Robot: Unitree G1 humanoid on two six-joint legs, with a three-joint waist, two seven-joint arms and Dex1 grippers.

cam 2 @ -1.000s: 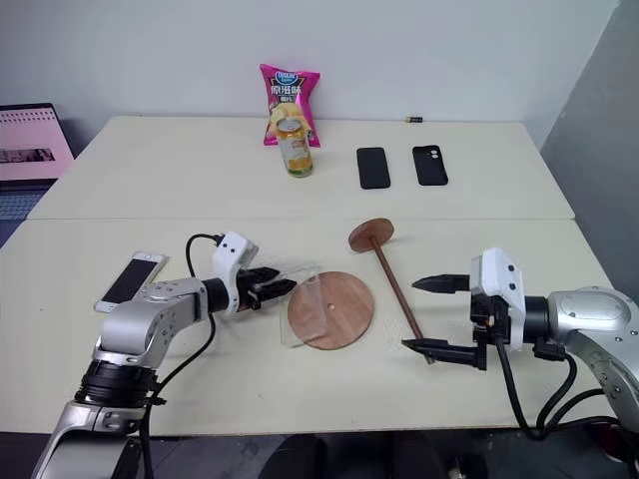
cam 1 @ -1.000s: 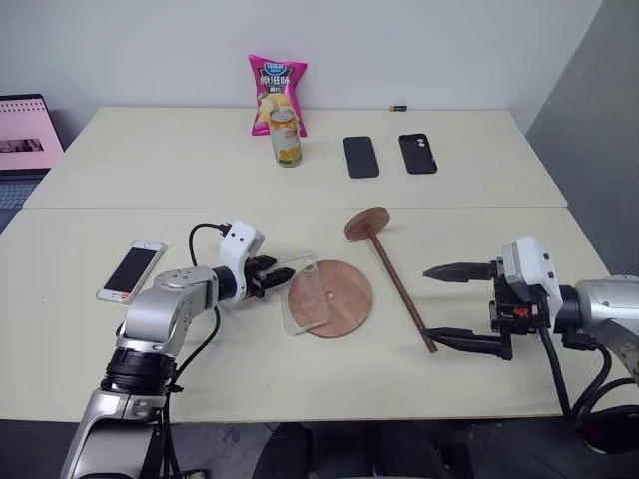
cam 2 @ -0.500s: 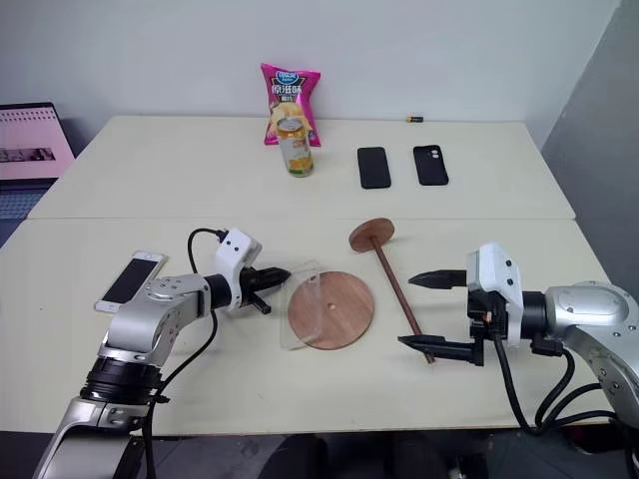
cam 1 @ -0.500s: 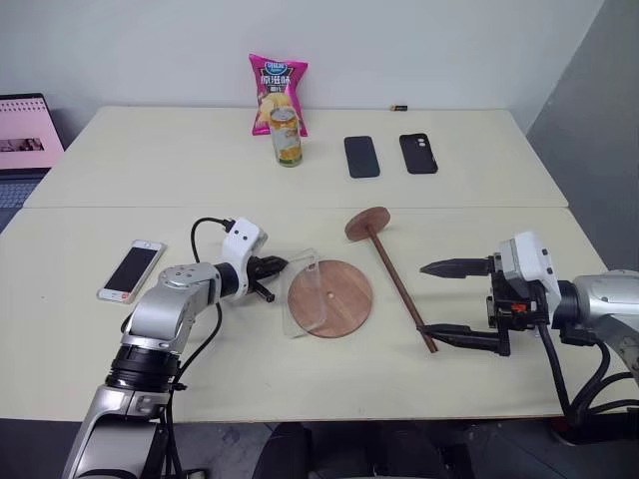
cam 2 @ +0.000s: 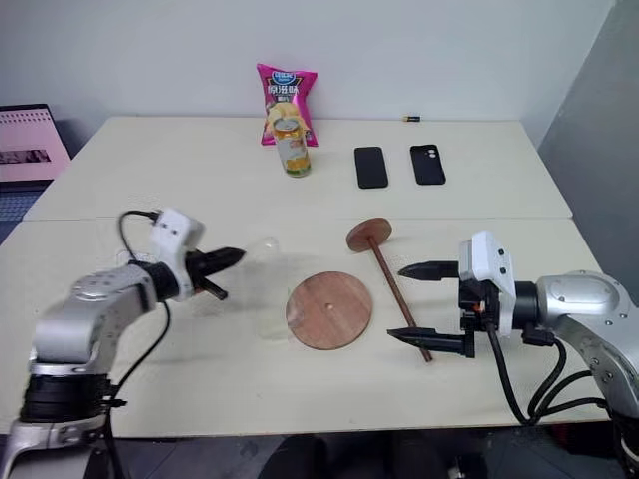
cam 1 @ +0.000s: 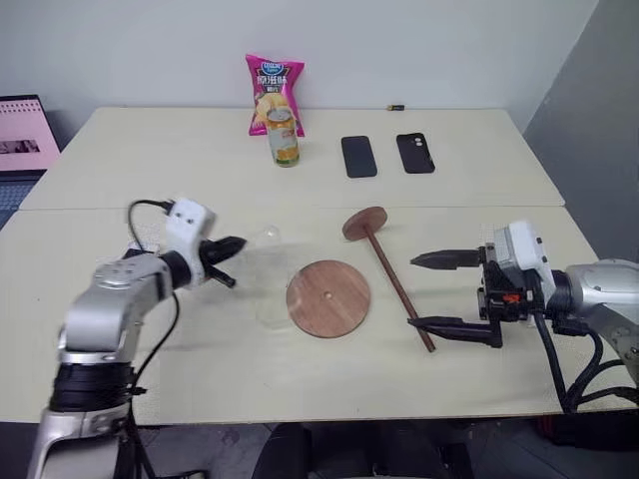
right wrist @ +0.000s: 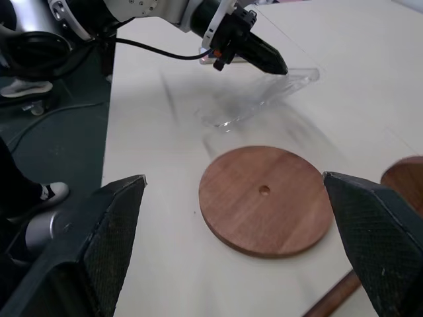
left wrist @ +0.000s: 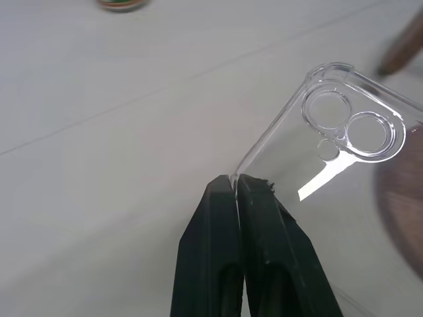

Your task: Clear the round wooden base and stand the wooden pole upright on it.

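A pale table (cam 1: pixel 469 180) held the work. The left gripper (cam 1: pixel 229 245) had its two black fingers pinched tight on the edge of a clear phone case (left wrist: pixel 344 132), holding it lifted just left of the round wooden base (cam 1: pixel 327 297). In the right wrist view the case hung tilted in the air, off the disc and beside it, so the base lay bare, its small centre hole showing. The clearing step looked nearly finished; the case had yet to be set down somewhere out of the way, probably on the open table to the left.

The wooden pole (cam 1: pixel 396 284) lay flat on the table just right of the base, not touching it. Its fixed disc end pointed toward the far side and its thin tip toward the near right. The right gripper (cam 1: pixel 431 291) hovered at that near tip with its fingers spread wide, one on the far side and one on the near side of the rod's end, holding nothing.

The next move, by my judgement, called for the left gripper to release the case clear of the base, and for the right gripper to close on the rod, lift it, turn it upright and stand its thin tip in the base's centre hole

At the far side of the table stood a pink snack bag (cam 1: pixel 273 90), a can (cam 1: pixel 284 138) and two dark phones (cam 1: pixel 357 155)
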